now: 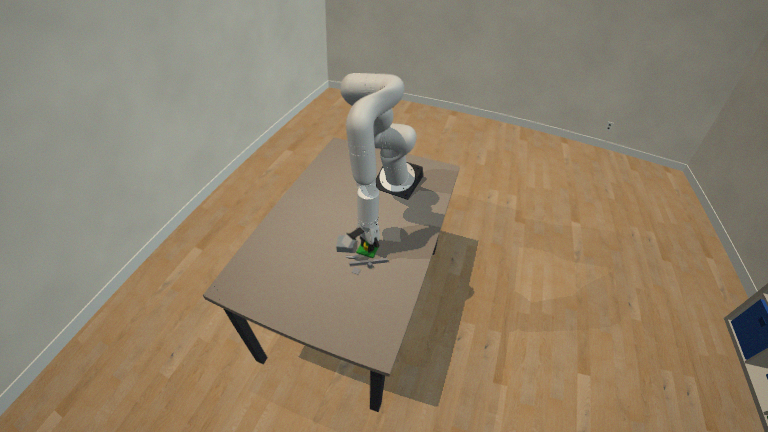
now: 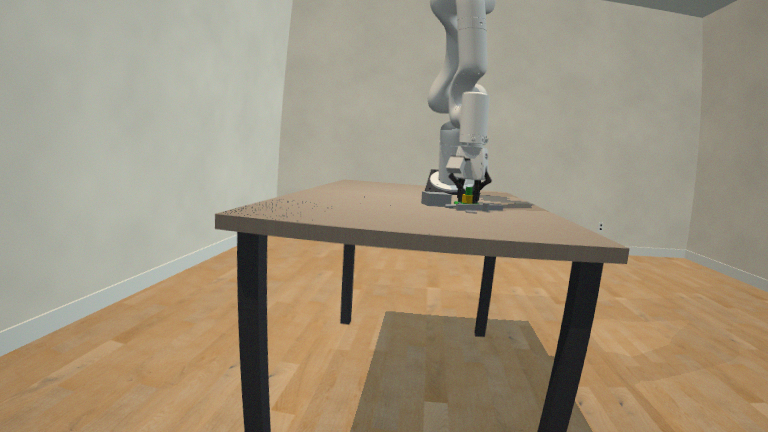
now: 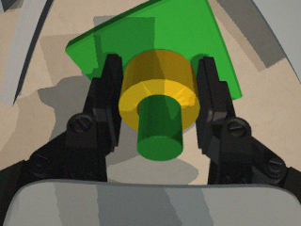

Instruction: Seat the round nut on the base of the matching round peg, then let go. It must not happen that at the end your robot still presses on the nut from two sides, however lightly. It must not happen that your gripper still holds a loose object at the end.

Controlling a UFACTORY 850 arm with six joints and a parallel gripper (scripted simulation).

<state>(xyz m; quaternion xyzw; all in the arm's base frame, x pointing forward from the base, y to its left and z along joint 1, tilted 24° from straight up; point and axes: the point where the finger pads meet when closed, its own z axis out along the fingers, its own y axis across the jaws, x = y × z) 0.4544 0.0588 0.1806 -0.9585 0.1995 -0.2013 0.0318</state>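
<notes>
In the wrist view my gripper is shut on the yellow round nut, one black finger on each side. The green round peg passes up through the nut's hole and sticks out above it. The nut sits low on the peg, over the flat green base; whether it touches the base I cannot tell. In the top view the gripper stands low over the green base near the table's middle. In the exterior view the yellow nut shows between the fingers just above the table top.
A grey block lies just left of the green base. Flat grey pieces lie on the table in front of it. The arm's base is mounted at the table's far edge.
</notes>
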